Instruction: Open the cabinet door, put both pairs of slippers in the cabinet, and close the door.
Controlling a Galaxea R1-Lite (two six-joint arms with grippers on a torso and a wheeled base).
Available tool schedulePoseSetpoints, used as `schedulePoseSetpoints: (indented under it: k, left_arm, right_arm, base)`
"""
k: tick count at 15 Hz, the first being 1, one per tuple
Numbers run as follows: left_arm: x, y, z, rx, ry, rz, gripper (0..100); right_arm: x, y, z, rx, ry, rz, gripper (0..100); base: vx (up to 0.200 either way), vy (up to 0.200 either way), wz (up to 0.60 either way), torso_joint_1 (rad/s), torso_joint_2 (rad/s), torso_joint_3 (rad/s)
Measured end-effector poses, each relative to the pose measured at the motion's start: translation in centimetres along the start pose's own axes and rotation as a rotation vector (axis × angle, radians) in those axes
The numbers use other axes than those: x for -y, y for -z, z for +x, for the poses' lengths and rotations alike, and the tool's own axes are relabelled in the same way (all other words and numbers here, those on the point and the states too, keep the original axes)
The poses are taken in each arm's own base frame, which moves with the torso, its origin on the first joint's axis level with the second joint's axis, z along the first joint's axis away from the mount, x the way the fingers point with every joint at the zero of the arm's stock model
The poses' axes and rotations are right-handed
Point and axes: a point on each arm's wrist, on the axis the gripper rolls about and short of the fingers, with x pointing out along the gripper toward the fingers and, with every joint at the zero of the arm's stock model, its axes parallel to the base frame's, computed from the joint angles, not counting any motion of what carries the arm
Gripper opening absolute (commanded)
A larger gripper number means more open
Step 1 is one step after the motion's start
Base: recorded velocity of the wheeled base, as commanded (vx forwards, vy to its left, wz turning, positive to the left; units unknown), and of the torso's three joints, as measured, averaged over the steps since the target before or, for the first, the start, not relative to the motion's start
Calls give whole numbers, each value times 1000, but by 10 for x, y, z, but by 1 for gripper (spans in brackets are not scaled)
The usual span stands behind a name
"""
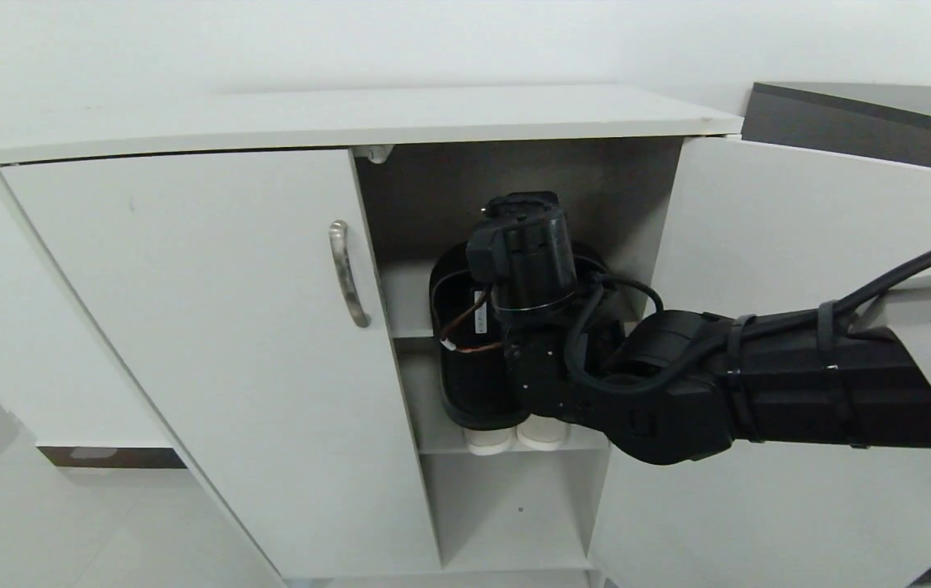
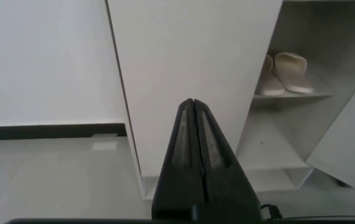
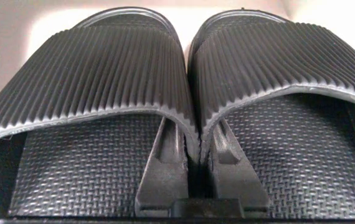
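A pair of black slippers [image 1: 469, 367] hangs side by side inside the open right half of the white cabinet [image 1: 351, 118]. My right gripper [image 3: 193, 140] is shut on the inner edges of their ribbed straps [image 3: 103, 68]. Whether the black slippers rest on a shelf I cannot tell. Just below them, a pair of white slippers [image 1: 516, 435] lies on a shelf [image 2: 289, 94], heels at its front edge. My left gripper [image 2: 193, 106] is shut and empty, low in front of the closed left door [image 2: 190, 50].
The right door [image 1: 800, 261] stands swung open beside my right arm. The left door carries a metal handle [image 1: 347, 273] near its inner edge. A bare compartment [image 1: 506, 514] lies under the white slippers. Light floor [image 2: 53, 180] spreads out left of the cabinet.
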Motion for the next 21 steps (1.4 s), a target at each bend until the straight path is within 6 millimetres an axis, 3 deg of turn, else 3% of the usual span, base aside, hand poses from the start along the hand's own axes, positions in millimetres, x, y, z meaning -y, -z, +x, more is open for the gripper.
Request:
schedulePoseSetpoints:
  k: [2, 11, 15, 21]
  left_arm:
    - [0, 0, 0, 0, 1, 0, 0]
    - [0, 0, 0, 0, 2, -4, 0]
    - [0, 0, 0, 0, 3, -4, 0]
    - [0, 0, 0, 0, 1, -4, 0]
  right_arm:
    - [-1, -2, 5, 7, 6, -11, 0]
    - [-1, -7, 48, 4, 57, -18, 0]
    - [-1, 8, 67, -14, 68, -28, 0]
    - [-2, 18, 73, -34, 75, -46, 0]
  base:
    - [200, 0, 0, 5, 7, -7]
    - [0, 0, 0, 0, 0, 0]
    - [0, 0, 0, 0, 0, 0]
    - [0, 0, 0, 0, 0, 0]
